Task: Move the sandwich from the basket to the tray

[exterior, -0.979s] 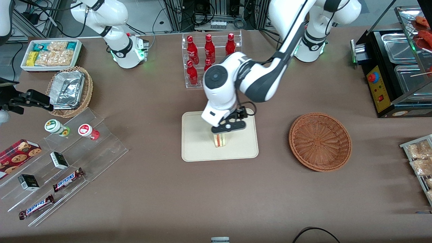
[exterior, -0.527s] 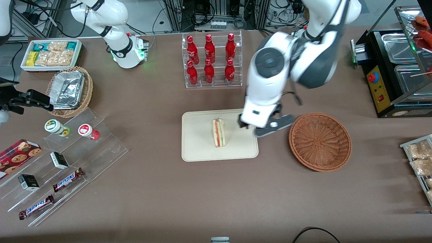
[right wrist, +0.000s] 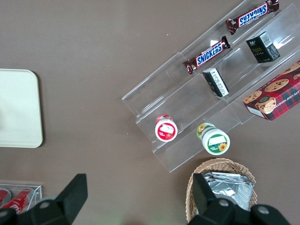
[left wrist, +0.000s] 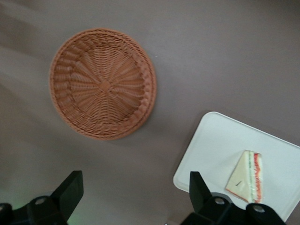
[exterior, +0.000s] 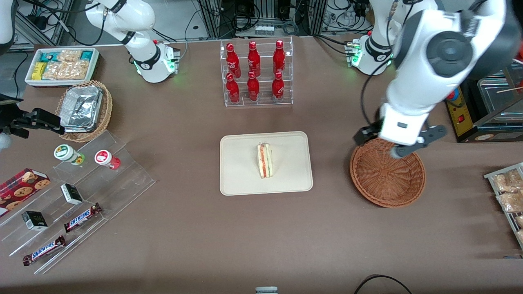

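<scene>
Your gripper [exterior: 395, 143] hangs above wicker basket [exterior: 387, 172] rim, jaws spread wide, holding nothing. Sandwich [exterior: 264, 160] lies mid-tray [exterior: 245, 179], well apart from basket and gripper.

**Gripper let go of the sandwich and withdrew toward the working arm's end of the table**

The left arm's black two-finger gripper [exterior: 398, 143], which had been closed on the pale triangular sandwich [exterior: 264, 160] over the cream-beige rectangular tray [exterior: 241, 179], released it, rose, and travelled with fingers spread to above the round reddish-brown wicker basket [exterior: 384, 183].
</scene>
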You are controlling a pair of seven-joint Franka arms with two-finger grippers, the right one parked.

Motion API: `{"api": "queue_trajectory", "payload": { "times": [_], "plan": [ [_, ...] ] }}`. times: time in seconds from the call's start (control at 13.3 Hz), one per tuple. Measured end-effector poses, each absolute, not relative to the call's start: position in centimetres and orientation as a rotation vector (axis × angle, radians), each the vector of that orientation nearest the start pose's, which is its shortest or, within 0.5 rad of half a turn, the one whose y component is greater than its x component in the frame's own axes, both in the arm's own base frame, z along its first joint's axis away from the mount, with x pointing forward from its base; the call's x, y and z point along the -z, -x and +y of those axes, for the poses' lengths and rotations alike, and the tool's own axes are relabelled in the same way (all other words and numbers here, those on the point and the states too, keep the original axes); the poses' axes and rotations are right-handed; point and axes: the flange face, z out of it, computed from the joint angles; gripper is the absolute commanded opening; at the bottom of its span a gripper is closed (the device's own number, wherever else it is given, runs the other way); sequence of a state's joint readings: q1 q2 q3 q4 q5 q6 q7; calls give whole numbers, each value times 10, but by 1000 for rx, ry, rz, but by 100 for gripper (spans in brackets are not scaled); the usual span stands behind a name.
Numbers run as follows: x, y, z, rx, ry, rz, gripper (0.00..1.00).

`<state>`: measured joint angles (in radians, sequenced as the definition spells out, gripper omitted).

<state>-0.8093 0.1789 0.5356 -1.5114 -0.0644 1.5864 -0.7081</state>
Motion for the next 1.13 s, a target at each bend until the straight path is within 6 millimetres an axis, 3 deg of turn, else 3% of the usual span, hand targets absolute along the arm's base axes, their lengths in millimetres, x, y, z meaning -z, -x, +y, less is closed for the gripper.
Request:
{"api": "queue_trajectory", "payload": {
  "times": [0.45, 0.75, 0.9, 1.13],
  "plan": [
    [-599, -562, -73, -181, 3037, -614, 100],
    [-615, -552, -22, -173, 3051, -632, 100],
    [-616, -549, -3, -178, 3072, -610, 100],
    [-617, -542, -7, -186, 3090, -570, 100]
  ]
}}
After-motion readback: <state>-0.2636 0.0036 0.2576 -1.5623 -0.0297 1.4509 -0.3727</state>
